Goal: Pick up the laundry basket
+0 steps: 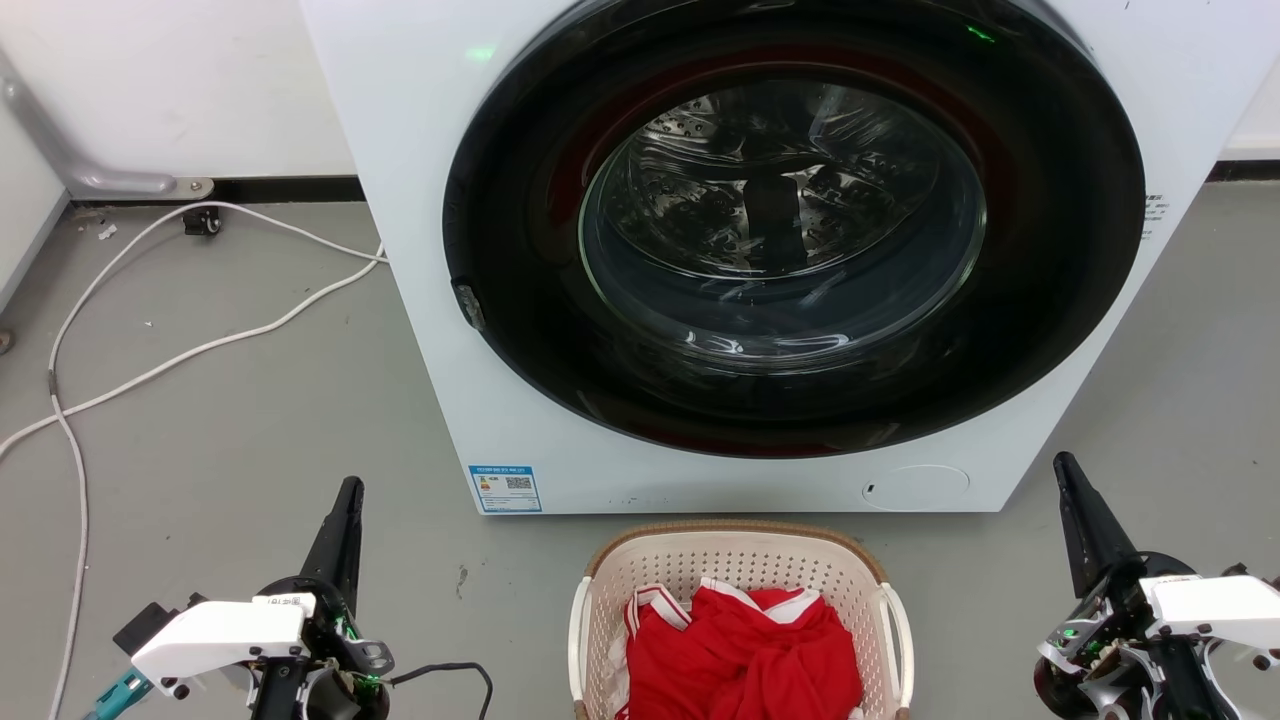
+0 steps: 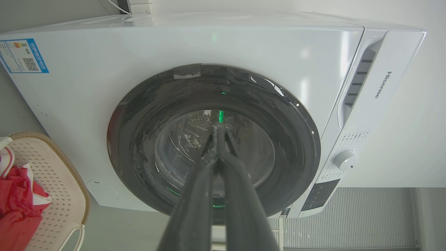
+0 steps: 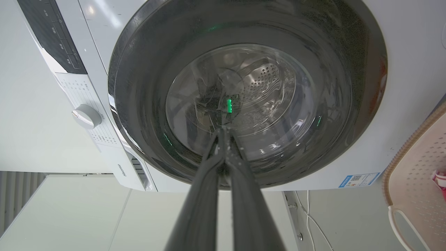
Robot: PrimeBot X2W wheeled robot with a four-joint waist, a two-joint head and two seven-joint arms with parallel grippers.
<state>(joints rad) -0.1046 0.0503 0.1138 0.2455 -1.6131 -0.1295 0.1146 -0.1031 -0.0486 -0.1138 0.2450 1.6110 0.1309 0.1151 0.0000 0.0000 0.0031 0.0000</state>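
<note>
The laundry basket (image 1: 735, 545), cream-white and perforated with a brown woven rim and white side handles, stands on the floor at the bottom centre, just in front of the washing machine. A red garment with white trim (image 1: 745, 645) lies in it. The basket's edge appears at the left of the left wrist view (image 2: 52, 174) and at the right of the right wrist view (image 3: 414, 167). My left gripper (image 1: 350, 490) is well left of the basket, fingers together, holding nothing. My right gripper (image 1: 1062, 462) is well right of it, also shut and empty. Both grippers' tips (image 2: 217, 127) (image 3: 223, 130) point toward the machine's door.
The white washing machine (image 1: 420, 250) with its closed dark round door (image 1: 790, 220) fills the space behind the basket. A white cable (image 1: 200, 345) snakes over the grey floor at the left. Bare floor lies between each gripper and the basket.
</note>
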